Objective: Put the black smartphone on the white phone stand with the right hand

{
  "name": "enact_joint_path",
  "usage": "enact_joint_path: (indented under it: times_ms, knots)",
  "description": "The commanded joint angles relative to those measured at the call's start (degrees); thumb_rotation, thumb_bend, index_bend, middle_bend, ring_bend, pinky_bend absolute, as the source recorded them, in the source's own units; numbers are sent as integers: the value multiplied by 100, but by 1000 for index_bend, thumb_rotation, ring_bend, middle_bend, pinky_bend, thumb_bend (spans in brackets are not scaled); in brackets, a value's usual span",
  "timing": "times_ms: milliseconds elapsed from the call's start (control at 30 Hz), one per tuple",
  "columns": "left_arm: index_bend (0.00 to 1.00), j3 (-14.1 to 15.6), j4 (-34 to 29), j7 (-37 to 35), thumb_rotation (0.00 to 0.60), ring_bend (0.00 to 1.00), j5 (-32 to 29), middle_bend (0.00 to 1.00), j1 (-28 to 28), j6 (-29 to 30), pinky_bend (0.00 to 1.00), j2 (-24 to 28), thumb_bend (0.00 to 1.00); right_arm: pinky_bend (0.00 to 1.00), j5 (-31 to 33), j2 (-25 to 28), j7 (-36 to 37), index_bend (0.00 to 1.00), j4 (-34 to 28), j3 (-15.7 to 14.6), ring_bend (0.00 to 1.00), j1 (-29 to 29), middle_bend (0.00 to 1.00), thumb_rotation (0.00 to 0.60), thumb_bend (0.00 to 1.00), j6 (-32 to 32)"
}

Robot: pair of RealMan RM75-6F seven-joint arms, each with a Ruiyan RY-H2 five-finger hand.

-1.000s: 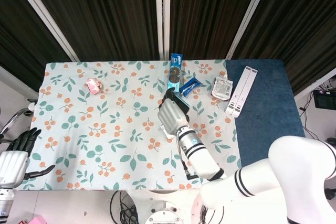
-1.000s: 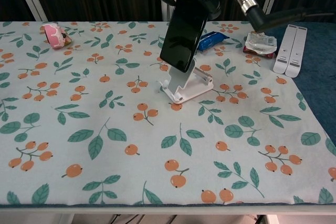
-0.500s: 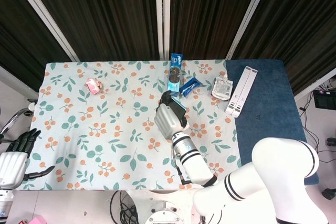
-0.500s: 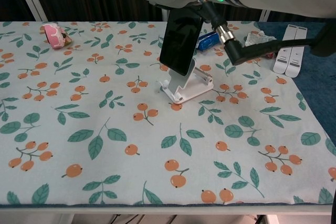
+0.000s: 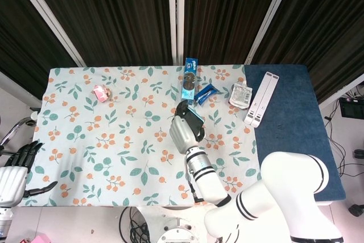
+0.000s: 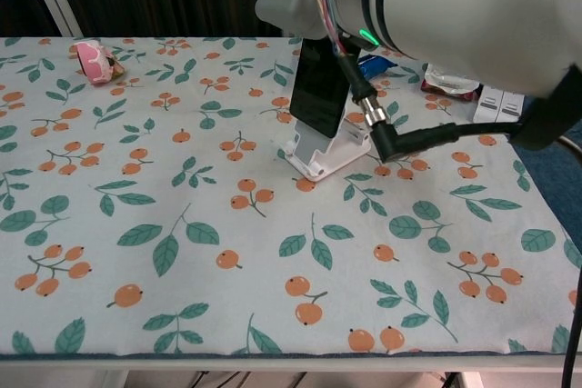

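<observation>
Left of and in front of the right hand (image 5: 184, 131), the bench (image 6: 136, 179) lies open, bare cloth only. Just below the hand, the black smartphone (image 6: 320, 93) and white phone stand (image 6: 325, 147) block the way. Behind it lie a blue packet (image 5: 206, 93) and a blue box (image 5: 190, 77).

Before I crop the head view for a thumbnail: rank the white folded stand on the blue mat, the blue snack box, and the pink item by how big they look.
1. white folded stand
2. blue snack box
3. pink item

All lie at similar depth, so the order is fairly safe.
</observation>
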Motion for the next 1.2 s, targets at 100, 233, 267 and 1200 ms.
enact_joint_path:
  times_ms: [100, 233, 267, 1200]
  knots:
    - [65, -2, 26, -44, 390, 77, -11, 50, 12, 4, 209, -4, 16, 226, 3, -202, -151, 792, 120, 71, 551, -51, 572, 600, 202, 173]
    - [65, -10, 52, -81, 389, 77, -23, 50, 20, 11, 209, 6, 16, 226, -46, -306, -232, 792, 192, 92, 551, -92, 572, 600, 202, 218]
    - [65, -11, 56, -86, 390, 77, -23, 50, 20, 10, 209, 8, 17, 226, -64, -330, -250, 792, 212, 96, 551, -101, 572, 600, 202, 227]
    - [65, 7, 208, -247, 387, 77, -67, 50, 52, -53, 209, -20, 17, 225, -445, -842, -573, 792, 677, 114, 551, -557, 572, 600, 199, 201]
